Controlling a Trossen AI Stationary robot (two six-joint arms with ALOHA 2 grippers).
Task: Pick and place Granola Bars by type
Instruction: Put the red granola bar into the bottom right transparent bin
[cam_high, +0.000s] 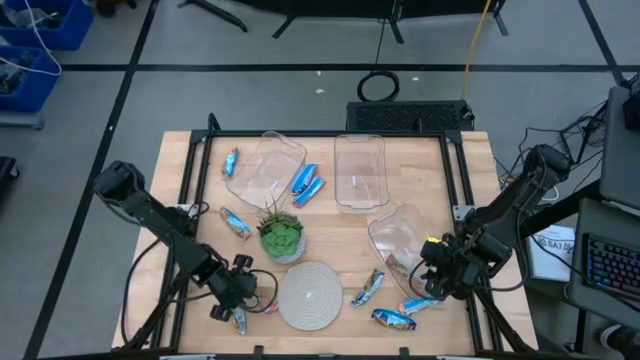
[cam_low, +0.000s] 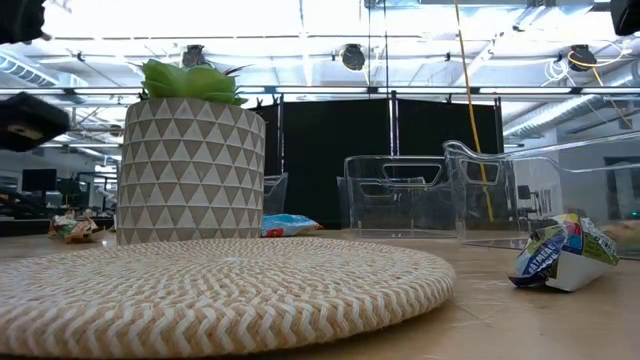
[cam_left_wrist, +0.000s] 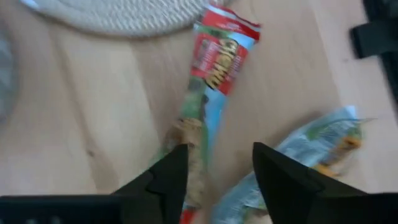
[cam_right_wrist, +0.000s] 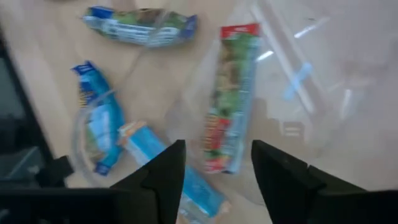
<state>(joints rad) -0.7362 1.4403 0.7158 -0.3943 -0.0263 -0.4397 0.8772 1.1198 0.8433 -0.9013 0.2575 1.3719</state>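
Granola bars lie scattered over the wooden table (cam_high: 330, 225). My left gripper (cam_left_wrist: 219, 152) is open near the table's front left, its fingers over one end of a red, green and tan bar (cam_left_wrist: 214, 68); a blue-silver bar (cam_left_wrist: 311, 140) lies beside it. My right gripper (cam_right_wrist: 214, 146) hangs open over the tilted clear bin (cam_high: 400, 235) at the right. A red and green bar (cam_right_wrist: 231, 99) lies flat inside that bin. Just outside it, blue bars (cam_right_wrist: 99, 118) lie on the table. My left gripper's fingers point steeply down, one on each side of the multicoloured bar's near end (cam_left_wrist: 193, 134), which lies flat on the table. I cannot tell whether they touch it.
A potted plant (cam_high: 281, 235) and a round woven mat (cam_high: 310, 295) stand between the arms. Two more clear bins (cam_high: 265, 165) (cam_high: 360, 170) sit at the back, with blue bars (cam_high: 305, 185) between them. More bars (cam_high: 368, 287) lie near the front right.
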